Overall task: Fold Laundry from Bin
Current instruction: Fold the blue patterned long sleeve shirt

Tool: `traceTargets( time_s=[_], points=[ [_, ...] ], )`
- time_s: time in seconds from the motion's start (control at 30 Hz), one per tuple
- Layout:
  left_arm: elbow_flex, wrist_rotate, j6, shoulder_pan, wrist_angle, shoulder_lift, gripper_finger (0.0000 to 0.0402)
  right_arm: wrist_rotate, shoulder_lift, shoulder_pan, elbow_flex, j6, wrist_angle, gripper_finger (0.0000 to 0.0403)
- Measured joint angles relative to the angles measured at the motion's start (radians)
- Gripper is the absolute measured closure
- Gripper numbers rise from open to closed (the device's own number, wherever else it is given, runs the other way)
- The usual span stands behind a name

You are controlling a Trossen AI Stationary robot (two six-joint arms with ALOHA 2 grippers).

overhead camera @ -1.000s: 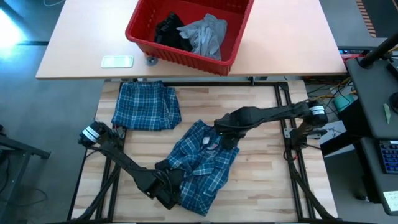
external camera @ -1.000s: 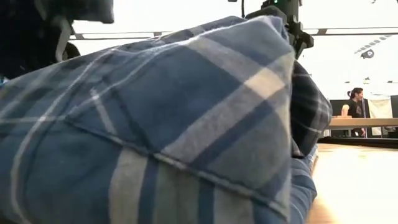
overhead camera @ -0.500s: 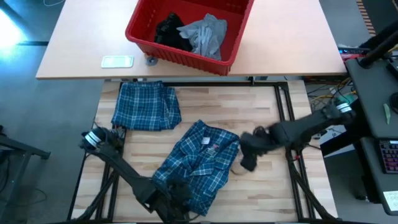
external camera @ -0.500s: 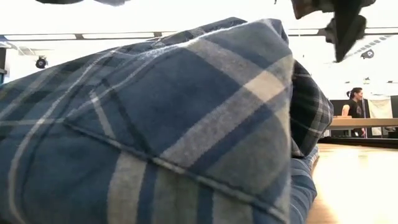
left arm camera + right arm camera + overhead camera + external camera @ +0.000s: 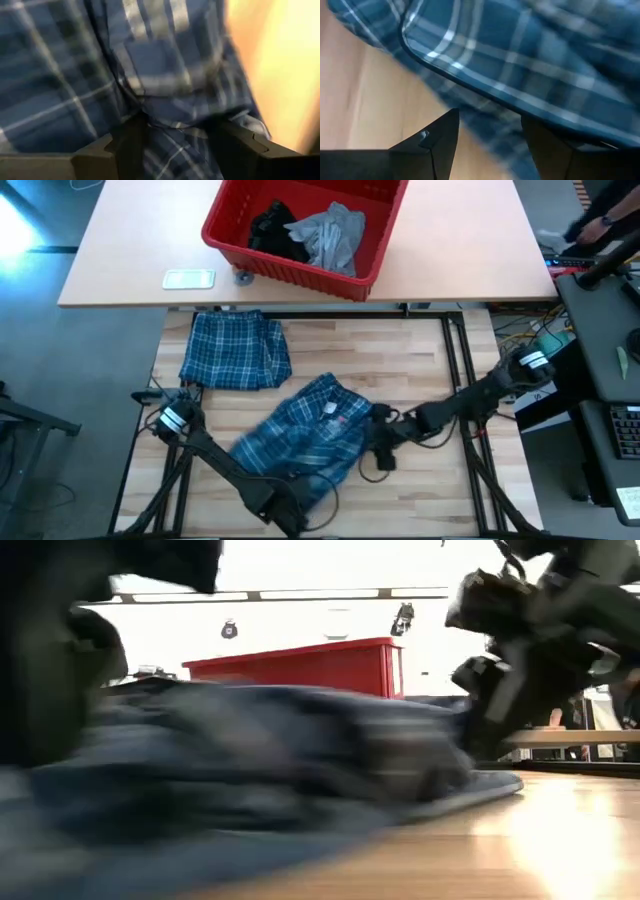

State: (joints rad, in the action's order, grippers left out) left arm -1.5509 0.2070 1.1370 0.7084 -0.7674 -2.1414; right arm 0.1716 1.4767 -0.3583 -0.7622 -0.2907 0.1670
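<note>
Left tool part open on plaid shirt; right tool beside.

Plaid shirt rumpled, seemingly mid-table; grey, black garments in red bin.

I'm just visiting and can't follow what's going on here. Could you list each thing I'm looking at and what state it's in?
Plaid shirt: spread out and rumpled on the table, unfolded.
Folded plaid garment: lying flat, apart from the shirt.
Bin: upright, holding clothes.
Grey T-shirt: crumpled in the bin.
Black garment: bunched in the bin.
Left gripper: part open on the shirt's near edge.
Right gripper: open, at the shirt's right edge.
</note>
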Motion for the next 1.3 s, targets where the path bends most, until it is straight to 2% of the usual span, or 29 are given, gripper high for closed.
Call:
traceTargets(
  time_s=[0.1,0.2,0.37,0.47,0.53,0.7,0.87,1.0,1.1,1.3],
  points=[
    [0.008,-0.037,-0.095,0.007,-0.263,0.036,0.0201,0.061,0.019,0.067,-0.050,0.047,-0.019,0.0193],
    [0.010,-0.042,-0.150,0.003,-0.412,0.115,0.0201,0.098,0.009,0.126,-0.095,0.073,-0.014,0.0193],
    [0.011,-0.010,-0.055,0.016,-0.385,0.243,0.0201,0.031,-0.058,0.173,-0.136,0.073,0.016,0.0193],
    [0.006,-0.007,0.049,0.066,-0.345,0.289,0.0201,-0.041,-0.086,0.137,-0.114,0.121,0.051,0.0193],
    [0.006,0.010,0.125,0.107,-0.307,0.292,0.0201,-0.048,-0.089,0.098,-0.082,0.171,0.060,0.0193],
    [0.006,0.216,0.275,0.195,-0.207,0.221,0.0201,0.012,-0.040,-0.009,-0.019,0.405,0.021,0.0193],
    [-0.042,0.354,0.195,0.207,-0.265,0.083,0.0201,0.100,0.014,-0.067,-0.038,0.458,-0.002,0.0191],
    [-0.123,0.345,0.394,0.190,-0.508,-0.022,0.0201,0.143,0.029,-0.080,-0.059,0.383,-0.004,0.0191],
    [-0.190,0.356,0.497,0.190,-0.641,-0.077,0.0201,0.151,0.040,-0.087,-0.060,0.401,-0.014,0.0191],
    [-0.296,0.287,0.368,0.186,-0.714,-0.170,0.0206,0.170,0.155,-0.080,-0.061,0.589,-0.172,0.0191]
  ],
)
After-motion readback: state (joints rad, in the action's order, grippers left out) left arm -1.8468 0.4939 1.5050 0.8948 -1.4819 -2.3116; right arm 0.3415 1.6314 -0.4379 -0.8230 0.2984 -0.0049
